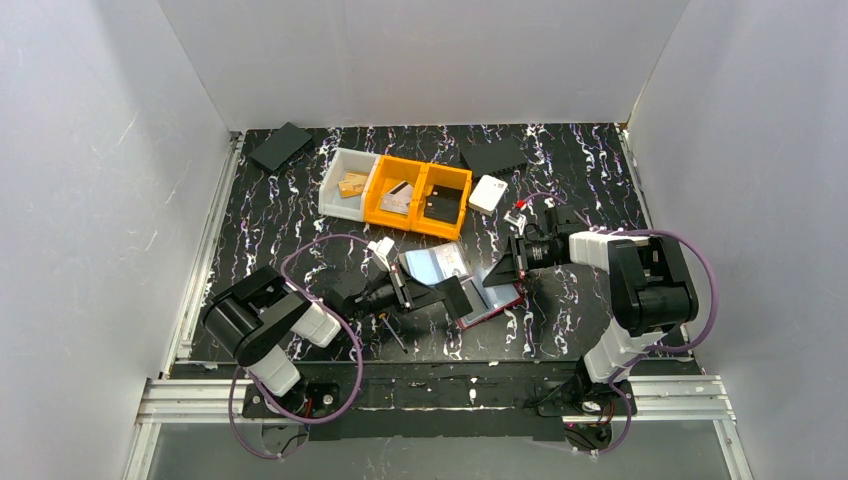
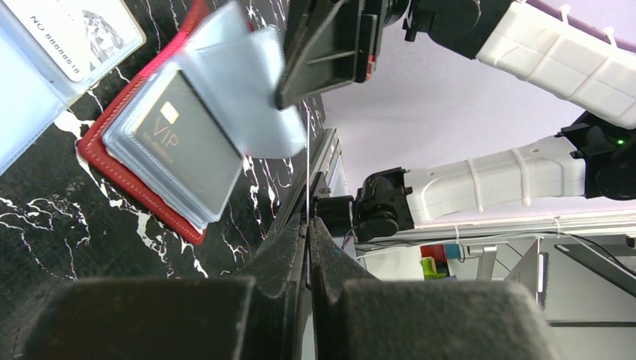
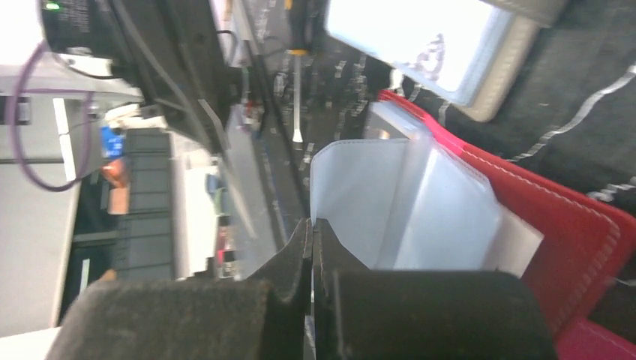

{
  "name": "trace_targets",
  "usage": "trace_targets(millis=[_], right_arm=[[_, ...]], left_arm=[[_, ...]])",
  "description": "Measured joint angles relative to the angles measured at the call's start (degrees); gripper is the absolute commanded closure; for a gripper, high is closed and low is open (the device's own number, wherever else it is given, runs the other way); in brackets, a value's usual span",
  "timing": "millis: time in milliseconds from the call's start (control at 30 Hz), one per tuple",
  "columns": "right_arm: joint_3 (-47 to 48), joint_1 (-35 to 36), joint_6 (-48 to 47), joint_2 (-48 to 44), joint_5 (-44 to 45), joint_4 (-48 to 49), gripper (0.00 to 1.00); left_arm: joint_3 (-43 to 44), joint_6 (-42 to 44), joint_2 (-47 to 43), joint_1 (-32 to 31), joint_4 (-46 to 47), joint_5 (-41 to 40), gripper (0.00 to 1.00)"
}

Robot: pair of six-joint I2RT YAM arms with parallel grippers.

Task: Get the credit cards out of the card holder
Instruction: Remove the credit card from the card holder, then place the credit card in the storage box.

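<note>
From above, a red card holder (image 1: 492, 303) lies open on the marbled black surface (image 1: 280, 230) between my two arms, in front of two orange bins (image 1: 420, 195).

Left wrist view: my left gripper (image 2: 308, 225) is pressed closed on a thin sheet (image 2: 307, 180) seen edge-on. A black card (image 2: 184, 142) sits tucked in the holder.

Right wrist view: my right gripper (image 3: 311, 229) is closed, pinching a clear sleeve (image 3: 360, 195) of the holder.

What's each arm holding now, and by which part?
Right gripper: a clear sleeve of the red card holder, by its edge. Left gripper: a thin sheet, by its edge; card or sleeve unclear.
</note>
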Motion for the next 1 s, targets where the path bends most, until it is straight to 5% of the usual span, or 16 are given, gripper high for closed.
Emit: trace_targets(millis=[467,667,867,1000], right_arm=[[2.89,0.0,-13.49,-4.17,21.29,-12.41,0.87],[3.85,0.0,-15.8,-9.6,28.55,-13.35,0.58],[4.68,0.0,-18.05,-12.11,33.57,-14.27,0.52],[4.7,-0.2,-20.65,-15.13,31.91,-15.52,0.35]], left_arm=[[-1.36,3.28,-9.07,0.24,-8.46,2.45,1.0],[-1.36,6.23,-14.93,0.26,-16.44,3.23,1.0],[-1.33,7.98,-17.68,0.28,-21.66,4.11,1.0],[-0.57,10.03,-18.91,-0.35,-25.99,4.31,1.0]])
